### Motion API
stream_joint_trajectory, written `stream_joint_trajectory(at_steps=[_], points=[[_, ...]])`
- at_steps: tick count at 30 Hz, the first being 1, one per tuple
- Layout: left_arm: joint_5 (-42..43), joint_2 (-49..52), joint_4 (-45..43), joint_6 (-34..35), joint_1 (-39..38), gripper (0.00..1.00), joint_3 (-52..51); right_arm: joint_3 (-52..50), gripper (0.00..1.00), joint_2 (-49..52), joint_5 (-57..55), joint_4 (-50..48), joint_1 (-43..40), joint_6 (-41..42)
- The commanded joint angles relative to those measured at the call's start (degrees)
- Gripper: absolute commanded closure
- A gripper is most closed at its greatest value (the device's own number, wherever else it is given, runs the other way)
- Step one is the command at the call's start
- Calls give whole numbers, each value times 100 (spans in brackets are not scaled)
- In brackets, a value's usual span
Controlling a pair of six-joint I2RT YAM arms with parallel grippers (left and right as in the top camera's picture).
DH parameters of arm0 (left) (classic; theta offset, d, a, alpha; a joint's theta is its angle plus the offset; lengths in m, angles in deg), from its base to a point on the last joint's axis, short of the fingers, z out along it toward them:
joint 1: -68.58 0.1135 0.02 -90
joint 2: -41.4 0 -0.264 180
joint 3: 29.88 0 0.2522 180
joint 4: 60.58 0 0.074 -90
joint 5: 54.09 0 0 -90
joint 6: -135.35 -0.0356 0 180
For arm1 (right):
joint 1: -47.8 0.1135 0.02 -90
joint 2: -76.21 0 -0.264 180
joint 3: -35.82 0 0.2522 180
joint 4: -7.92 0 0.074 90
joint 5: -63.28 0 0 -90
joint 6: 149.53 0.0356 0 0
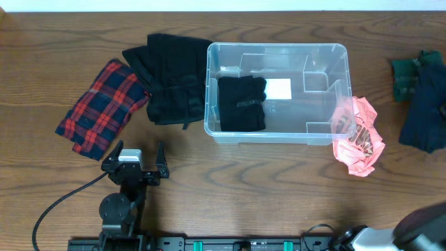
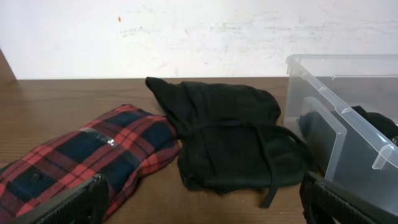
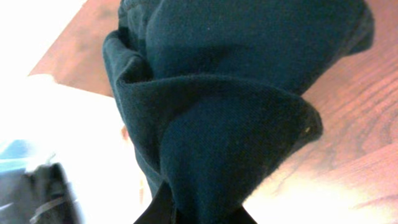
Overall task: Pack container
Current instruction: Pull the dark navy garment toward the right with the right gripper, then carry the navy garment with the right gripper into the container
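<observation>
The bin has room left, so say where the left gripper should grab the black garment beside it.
Grip the black garment at its thick near fold, coming down from above. It lies in a bunched mound, so a top pinch probably gathers several layers; the thin cord in front would likely slip.

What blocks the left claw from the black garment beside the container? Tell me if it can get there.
Probably yes. The left claw, open, faces the black garment across bare table; the plaid cloth and the container flank it without covering it.
</observation>
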Motion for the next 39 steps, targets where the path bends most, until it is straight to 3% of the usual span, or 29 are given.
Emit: stream_joint_trajectory(at_steps=[1, 7, 13, 16, 22, 27, 30, 39], points=[[20, 4, 87, 48, -17, 2, -157, 90, 99, -584, 118, 81, 518, 326], [20, 4, 87, 48, -17, 2, -157, 90, 99, -1248, 109, 4, 1582, 1377], [20, 4, 87, 48, -17, 2, -157, -7, 99, -1290, -560, -321, 2951, 3018], [20, 4, 87, 48, -17, 2, -157, -61, 99, -1226, -1014, -522, 3617, 3941], [20, 4, 87, 48, -17, 2, -157, -63, 99, -953, -2494, -584, 4959, 6555], [20, 4, 87, 48, -17, 2, -157, -63, 99, -590, -3473, -599, 5753, 7954], [20, 4, 87, 48, -17, 2, -157, -63, 99, -299, -3845, -785, 6035, 8529], [20, 4, 87, 48, -17, 2, -157, -63, 99, 737, -3971, -1611, 6229, 8878]])
